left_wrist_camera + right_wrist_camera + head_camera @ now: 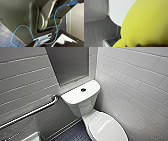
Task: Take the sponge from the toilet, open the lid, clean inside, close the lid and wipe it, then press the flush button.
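Yellow, finely pored foam with a rounded, lobed outline looms close to the right wrist camera: the sponge (146,22) hangs in the air in front of a smooth white curve and grey tiling. The right gripper (142,45) shows as a dark sliver at the sponge's edge and appears clamped on it.

From the head view, the toilet (85,109) is glossy white ceramic with a boxy tank. Its oval lid (105,127) lies flat and closed over the bowl. The flush button (83,90), a small dark disc, sits at the centre of the flat tank top.

A brushed-metal grab bar (32,112) slants along the pale rectangular wall tiles (135,77), above a dark textured floor (72,134).

Whether the left gripper (50,43) is apart or together cannot be told; a thin blue cable (22,26) loops beside it.
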{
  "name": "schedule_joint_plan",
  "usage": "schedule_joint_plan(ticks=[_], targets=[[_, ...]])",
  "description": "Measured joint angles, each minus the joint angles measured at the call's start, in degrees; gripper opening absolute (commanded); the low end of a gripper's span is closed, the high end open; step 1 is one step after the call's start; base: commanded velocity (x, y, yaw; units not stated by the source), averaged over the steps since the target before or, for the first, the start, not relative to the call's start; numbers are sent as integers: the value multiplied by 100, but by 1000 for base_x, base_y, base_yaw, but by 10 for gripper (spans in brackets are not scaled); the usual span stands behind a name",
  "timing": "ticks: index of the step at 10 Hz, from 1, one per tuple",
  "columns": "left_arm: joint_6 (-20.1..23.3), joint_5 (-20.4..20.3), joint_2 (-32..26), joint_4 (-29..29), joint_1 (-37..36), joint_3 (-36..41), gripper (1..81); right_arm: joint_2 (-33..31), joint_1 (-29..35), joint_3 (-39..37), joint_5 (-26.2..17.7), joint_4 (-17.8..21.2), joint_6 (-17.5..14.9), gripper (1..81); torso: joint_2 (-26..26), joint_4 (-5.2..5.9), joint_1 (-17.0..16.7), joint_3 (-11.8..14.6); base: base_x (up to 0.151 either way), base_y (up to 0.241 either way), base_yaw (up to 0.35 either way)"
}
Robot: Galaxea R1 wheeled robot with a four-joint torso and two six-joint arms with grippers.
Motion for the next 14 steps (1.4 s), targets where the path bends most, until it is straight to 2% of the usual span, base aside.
schedule_joint_plan(ticks=[2,4,8,14], targets=[[0,9,5,0,-29,0,811,105,567,-33,-278,2,-50,10,0,0,0,0,0,0,0],[0,5,16,0,-88,0,811,645,1017,-427,-623,59,-72,10,0,0,0,0,0,0,0],[-2,6,96,-5,-90,-30,811,1698,1607,-1904,-1373,243,-83,10,0,0,0,0,0,0,0],[-2,6,129,-7,-90,-113,811,3635,2660,-4372,-2659,322,-78,10,2,0,0,-2,0,0,0]])
